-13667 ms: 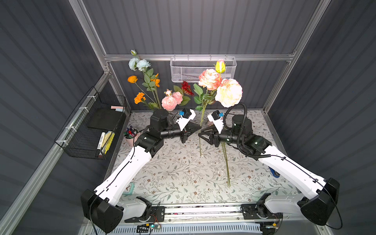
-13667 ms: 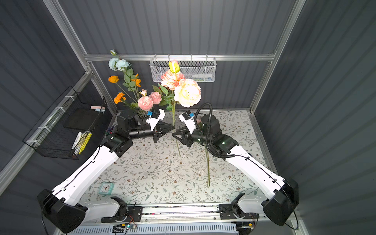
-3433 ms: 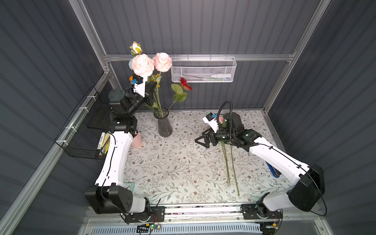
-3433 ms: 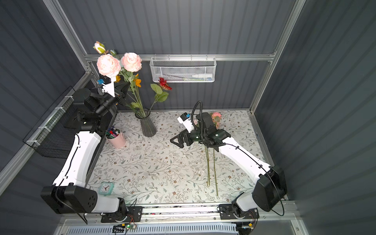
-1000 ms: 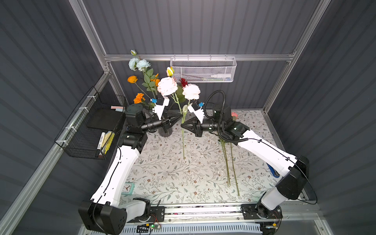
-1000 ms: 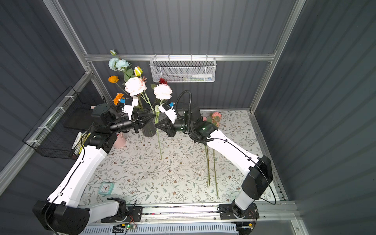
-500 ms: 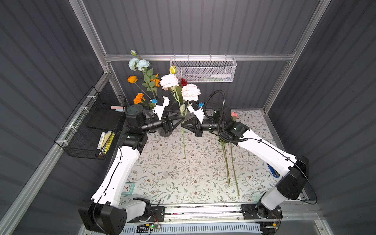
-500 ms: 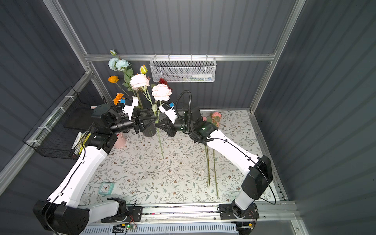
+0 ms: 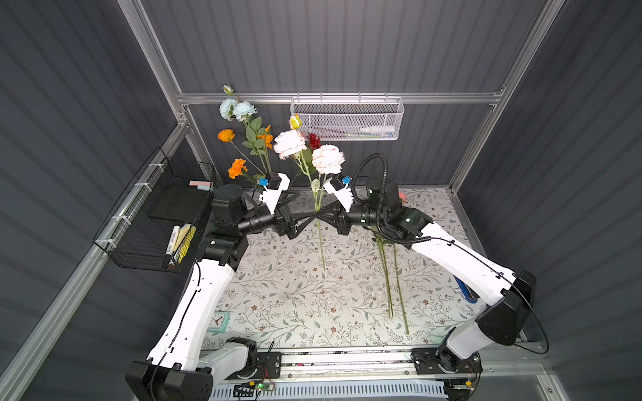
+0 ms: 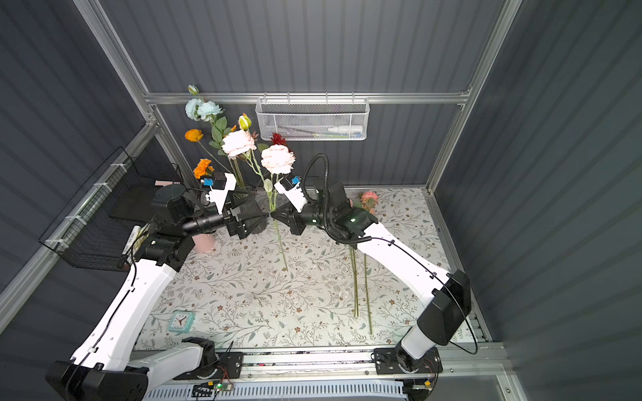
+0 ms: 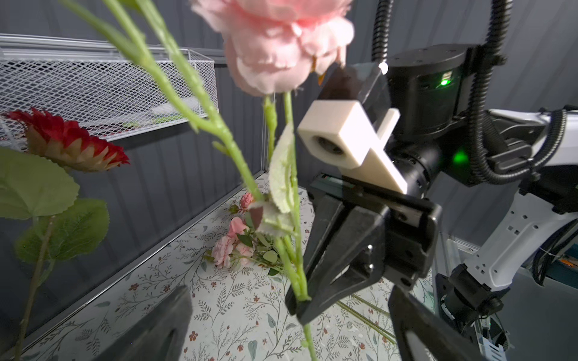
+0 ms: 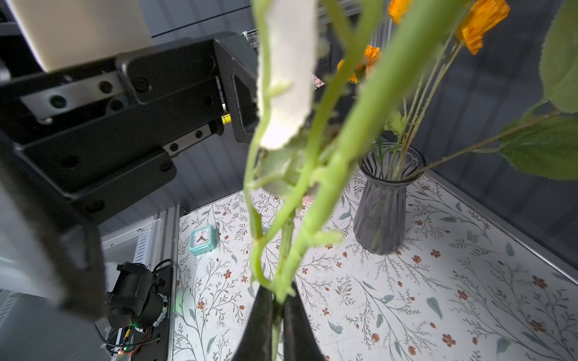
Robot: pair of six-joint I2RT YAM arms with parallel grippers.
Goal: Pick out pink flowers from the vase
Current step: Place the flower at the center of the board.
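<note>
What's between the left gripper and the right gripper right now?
The pink flowers' stem: in both top views it stands upright between them, the right gripper shut on it, the left gripper open around it in the left wrist view.

Both top views hang high over the front rail and look steeply down toward the back wall, far enough off to hold both arms, the whole floral table (image 9: pixel 288 298) and the white wire basket (image 9: pixel 347 119); their fields are almost identical (things merely sit a little sideways between them). The left wrist camera rides just behind the left gripper (image 11: pixel 286 300), facing across the cell at the right arm (image 11: pixel 516 225), very near. The right wrist camera faces the opposite way, past the right gripper (image 12: pixel 278 290) toward the vase (image 12: pixel 381 212). Both wrist views share the pink flower stem (image 12: pixel 328 181), blurred by closeness.
</note>
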